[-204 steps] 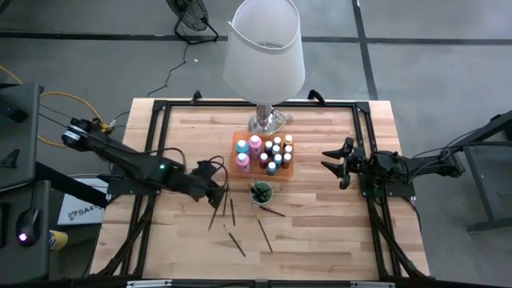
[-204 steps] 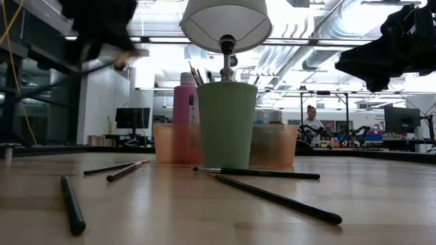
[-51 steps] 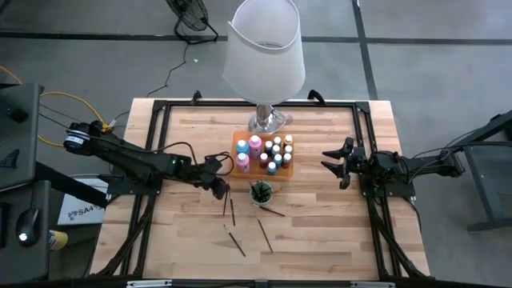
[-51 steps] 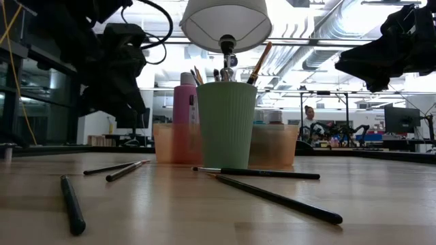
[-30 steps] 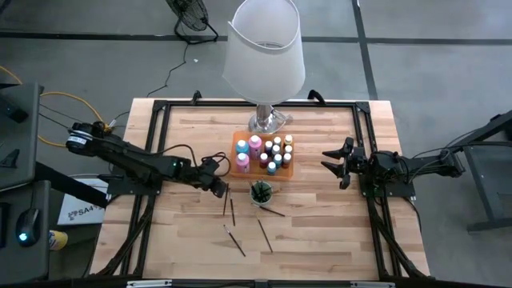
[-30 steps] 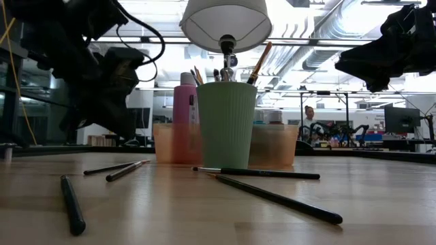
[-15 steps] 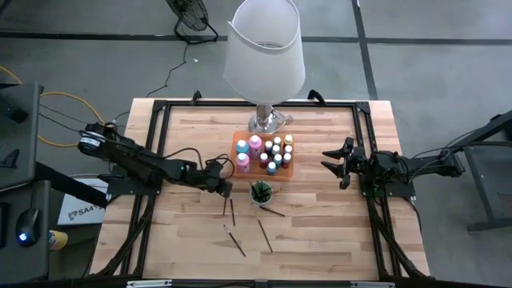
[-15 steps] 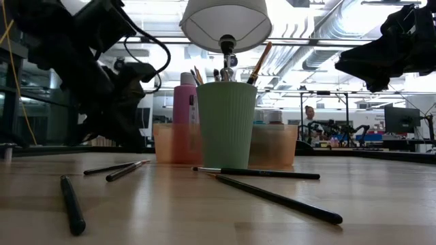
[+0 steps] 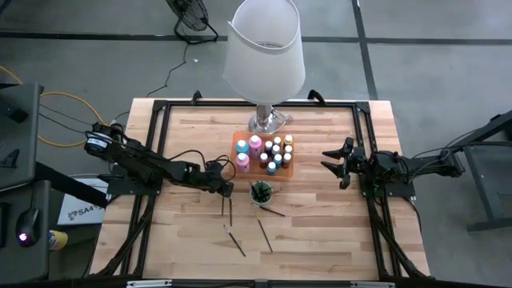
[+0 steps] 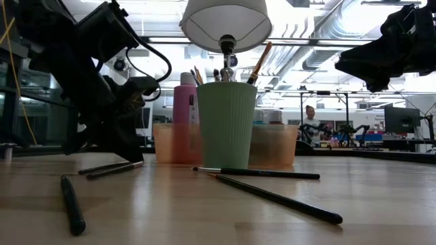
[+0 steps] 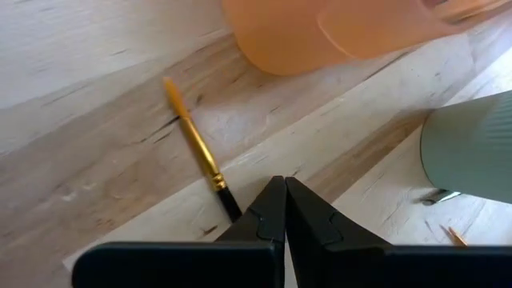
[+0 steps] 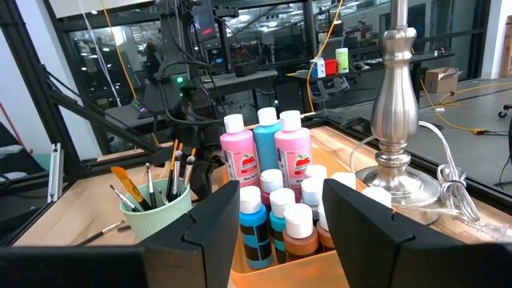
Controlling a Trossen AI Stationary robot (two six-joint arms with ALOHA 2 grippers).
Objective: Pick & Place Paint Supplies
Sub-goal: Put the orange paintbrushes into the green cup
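Left gripper [image 11: 284, 210], fingers pressed together on a brush [image 11: 198, 150] whose handle runs away from the orange tray [image 11: 320, 32].

A robotics lab: exposed ceiling ducts [image 10: 320, 30], monitors [image 10: 131, 118] on benches, black framing around the wooden table [image 9: 320, 232].

Left hand [image 11: 282, 210] down at the counter [image 9: 320, 232] now

Was up beside the green cup [image 9: 261, 192] a moment back, since dropped low and pinched shut over the loose brush [image 11: 200, 157] just left of that cup. One more brush standing in the cup than at the start, one fewer lying around.
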